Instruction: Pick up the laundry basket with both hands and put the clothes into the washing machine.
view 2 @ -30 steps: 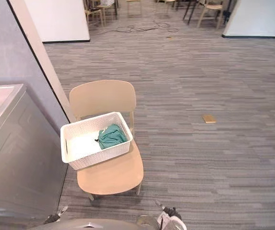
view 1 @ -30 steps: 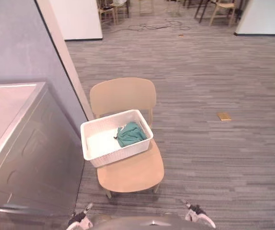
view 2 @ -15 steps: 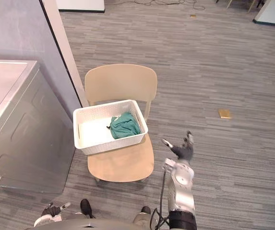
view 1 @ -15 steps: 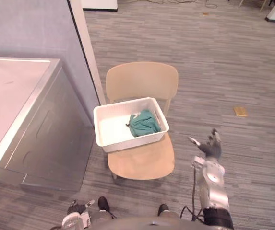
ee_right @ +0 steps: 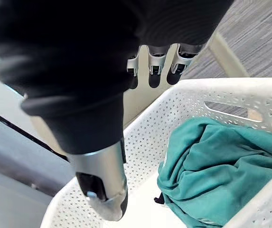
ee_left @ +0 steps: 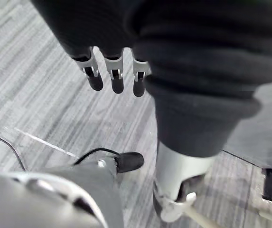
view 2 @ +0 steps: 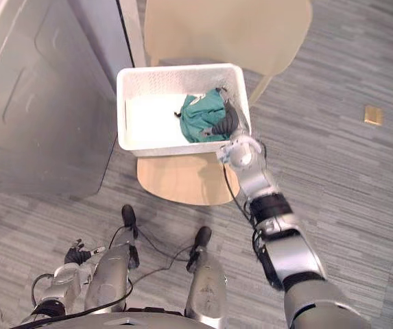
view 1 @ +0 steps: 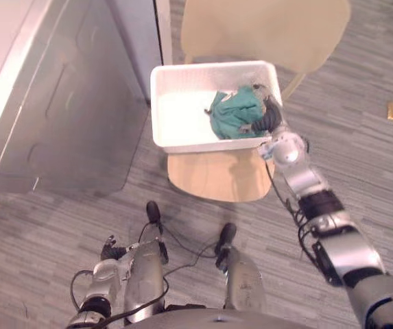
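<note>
White perforated plastic laundry basket (view 1: 182, 113) sits on the seat of the tan wooden chair (view 1: 213, 175), long axis crosswise to the robot, one short wall at the chair's left edge and one at its right. A crumpled teal cloth (view 1: 236, 113) lies in the end nearer the chair's right edge. Right hand (view 1: 273, 118) is over that right short wall. In the wrist view its fingers (ee_right: 157, 64) are straight and spread from the thumb (ee_right: 102, 190), curled round nothing; I can't tell whether it touches the rim. Left hand (view 1: 110, 248) hangs low, well short of the chair on the robot's side, fingers (ee_left: 114, 78) straight over the floor and holding nothing. So the right hand is far nearer, and the left short wall has no hand by it. My read: the lift hinges on getting the left hand up to that wall, opposite the right. The grey metal washing machine (view 1: 59, 103) stands just left of the chair, so there's little room on that side.
</note>
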Controlling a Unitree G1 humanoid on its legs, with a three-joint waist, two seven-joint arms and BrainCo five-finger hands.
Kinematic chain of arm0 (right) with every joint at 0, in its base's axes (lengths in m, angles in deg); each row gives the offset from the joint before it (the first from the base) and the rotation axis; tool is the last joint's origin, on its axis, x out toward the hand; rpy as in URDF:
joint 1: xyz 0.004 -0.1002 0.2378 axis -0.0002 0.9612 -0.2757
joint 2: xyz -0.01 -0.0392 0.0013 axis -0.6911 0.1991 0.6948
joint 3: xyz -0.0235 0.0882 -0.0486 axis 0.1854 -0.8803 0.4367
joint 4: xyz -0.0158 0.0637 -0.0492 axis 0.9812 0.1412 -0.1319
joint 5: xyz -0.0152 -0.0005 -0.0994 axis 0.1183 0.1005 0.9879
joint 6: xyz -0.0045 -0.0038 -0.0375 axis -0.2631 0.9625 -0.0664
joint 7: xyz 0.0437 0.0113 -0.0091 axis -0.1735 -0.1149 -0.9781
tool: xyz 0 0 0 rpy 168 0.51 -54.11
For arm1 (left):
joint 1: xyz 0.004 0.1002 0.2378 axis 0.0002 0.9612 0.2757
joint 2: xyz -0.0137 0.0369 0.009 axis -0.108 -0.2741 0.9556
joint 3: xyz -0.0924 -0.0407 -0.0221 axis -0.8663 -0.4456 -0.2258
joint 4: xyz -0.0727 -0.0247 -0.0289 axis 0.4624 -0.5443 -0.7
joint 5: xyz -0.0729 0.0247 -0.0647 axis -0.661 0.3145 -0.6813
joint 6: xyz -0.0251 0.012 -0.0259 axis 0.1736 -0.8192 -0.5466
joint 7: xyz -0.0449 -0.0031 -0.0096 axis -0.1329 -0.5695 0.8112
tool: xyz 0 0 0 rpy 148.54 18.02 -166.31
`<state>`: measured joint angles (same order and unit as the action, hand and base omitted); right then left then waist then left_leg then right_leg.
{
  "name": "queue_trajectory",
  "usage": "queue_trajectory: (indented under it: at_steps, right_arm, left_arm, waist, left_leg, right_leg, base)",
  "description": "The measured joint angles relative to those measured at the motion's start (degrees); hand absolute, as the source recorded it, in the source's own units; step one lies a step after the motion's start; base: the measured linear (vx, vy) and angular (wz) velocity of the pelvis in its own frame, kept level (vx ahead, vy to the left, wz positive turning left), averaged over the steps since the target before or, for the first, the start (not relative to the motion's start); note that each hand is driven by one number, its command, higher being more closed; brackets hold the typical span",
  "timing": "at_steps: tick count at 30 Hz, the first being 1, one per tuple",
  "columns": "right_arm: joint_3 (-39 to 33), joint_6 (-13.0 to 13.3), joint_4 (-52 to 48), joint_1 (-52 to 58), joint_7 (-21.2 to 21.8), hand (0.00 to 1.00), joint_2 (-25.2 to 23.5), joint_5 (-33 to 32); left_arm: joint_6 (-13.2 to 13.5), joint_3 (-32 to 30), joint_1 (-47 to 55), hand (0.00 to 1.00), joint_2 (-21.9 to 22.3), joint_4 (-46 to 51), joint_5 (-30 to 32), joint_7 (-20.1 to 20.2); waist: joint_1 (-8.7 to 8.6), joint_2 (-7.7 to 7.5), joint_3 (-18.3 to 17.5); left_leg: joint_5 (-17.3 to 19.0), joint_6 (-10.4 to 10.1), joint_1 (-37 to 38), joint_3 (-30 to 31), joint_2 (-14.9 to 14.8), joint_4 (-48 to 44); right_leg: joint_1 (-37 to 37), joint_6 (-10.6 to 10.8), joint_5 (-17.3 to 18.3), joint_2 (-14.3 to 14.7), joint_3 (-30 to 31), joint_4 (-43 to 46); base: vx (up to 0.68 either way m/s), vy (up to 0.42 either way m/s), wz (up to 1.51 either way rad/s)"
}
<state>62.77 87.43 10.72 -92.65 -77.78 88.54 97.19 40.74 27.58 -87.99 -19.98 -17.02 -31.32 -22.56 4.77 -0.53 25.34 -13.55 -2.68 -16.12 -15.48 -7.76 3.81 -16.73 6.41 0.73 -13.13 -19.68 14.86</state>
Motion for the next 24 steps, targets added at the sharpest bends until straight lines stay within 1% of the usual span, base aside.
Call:
queue_trajectory:
  at_steps: [1,4,5,6,10,14,15,16,21,24]
  right_arm:
    - [0.83,-0.1,2.56,-2.8,0.24,0.0,1.79,-0.01]
    - [0.82,-1.1,6.87,-7.77,0.27,0.0,4.64,-0.19]
    - [0.81,-1.63,8.03,-9.01,0.26,0.0,5.55,-0.49]
    - [0.97,-1.74,9.3,-9.89,0.26,0.0,5.75,-0.6]
    - [3.14,-2.12,12.31,-13.11,0.34,0.0,5.83,-2.22]
    - [3.1,-2.28,15.11,-16.05,0.02,0.0,5.87,-2.27]
    - [3.08,-2.36,16.26,-17.34,-0.1,0.0,5.87,-2.29]
    - [3.01,-2.54,16.37,-17.64,-0.17,0.0,5.91,-2.3]
    - [2.99,-3.46,18.62,-20.08,-2.0,0.0,5.88,-2.32]
    - [3.01,-3.46,18.97,-22.16,-2.52,0.0,5.89,-2.4]
  left_arm:
    - [-0.17,0.0,0.02,0.0,-0.32,-0.07,-0.02,-0.58]
    - [-0.17,-0.05,-0.09,0.0,-0.8,-0.03,-0.89,-0.88]
    - [-0.16,-0.01,-0.13,0.0,-0.8,-0.07,-1.86,-0.89]
    - [-0.16,-0.01,-0.14,0.0,-0.81,-0.13,-2.7,-0.89]
    - [-0.01,0.55,-0.84,0.0,-1.11,-0.11,-3.42,-1.02]
    - [0.87,1.21,-3.02,0.0,-1.38,0.12,-5.47,-1.19]
    - [1.21,1.65,-3.61,0.0,-1.36,0.66,-6.81,-2.01]
    - [1.46,1.72,-3.82,0.0,-1.35,0.67,-6.86,-2.17]
    - [1.94,2.48,-5.64,0.0,-1.24,1.27,-9.09,-3.29]
    - [2.23,2.79,-6.09,0.0,-1.18,2.69,-9.51,-3.34]
  waist:
    - [0.21,-0.21,0.76]
    - [0.45,-0.39,2.38]
    - [0.93,-0.53,2.49]
    - [1.25,-0.61,2.54]
    - [1.28,-0.64,2.57]
    - [1.74,-0.78,3.29]
    - [1.7,-0.76,3.43]
    - [1.66,-0.77,3.44]
    - [1.94,-0.92,3.52]
    - [1.94,-1.1,3.65]
  left_leg:
    - [-0.59,0.07,-0.76,0.31,0.31,0.59]
    - [-1.15,0.05,-2.71,1.44,0.51,0.6]
    - [-1.42,0.06,-3.83,1.62,0.48,0.6]
    - [-1.59,0.16,-4.5,1.7,0.43,0.62]
    - [-2.25,0.12,-7.09,2.68,0.21,0.62]
    - [-2.58,0.22,-9.23,3.06,-0.11,0.66]
    - [-2.7,0.24,-10.02,3.3,-0.17,0.67]
    - [-2.78,0.27,-10.38,3.44,-0.2,0.66]
    - [-2.94,0.28,-12.31,3.93,-0.7,0.67]
    - [-3.12,0.16,-13.99,3.94,-1.19,0.66]
  right_leg:
    - [-1.17,0.02,0.08,-0.35,-0.1,0.72]
    - [-2.8,-0.1,-0.02,-0.6,-0.66,1.24]
    - [-3.85,-0.26,-0.15,-0.59,-0.81,1.34]
    - [-4.47,-0.33,-0.24,-0.56,-0.89,1.38]
    - [-6.09,-0.51,-0.94,-0.19,-1.72,0.62]
    - [-7.1,-0.79,-2.29,0.48,-2.35,-1.31]
    - [-7.4,-0.76,-2.74,0.67,-2.7,-2.03]
    - [-7.5,-0.73,-2.95,0.78,-2.85,-2.35]
    - [-7.68,-0.89,-4.66,1.93,-3.57,-5.54]
    - [-8.74,-1.17,-5.64,2.78,-3.57,-7.17]
  base:
    - [-0.06,0.002,0.12]
    - [-0.04,-0.008,0.13]
    - [-0.04,-0.034,0.04]
    - [-0.03,-0.038,0.03]
    - [-0.01,-0.046,0.05]
    - [0.0,-0.043,0.01]
    - [0.01,-0.044,0.02]
    - [0.01,-0.043,0.05]
    - [0.01,-0.023,0.0]
    - [0.02,-0.054,-0.08]
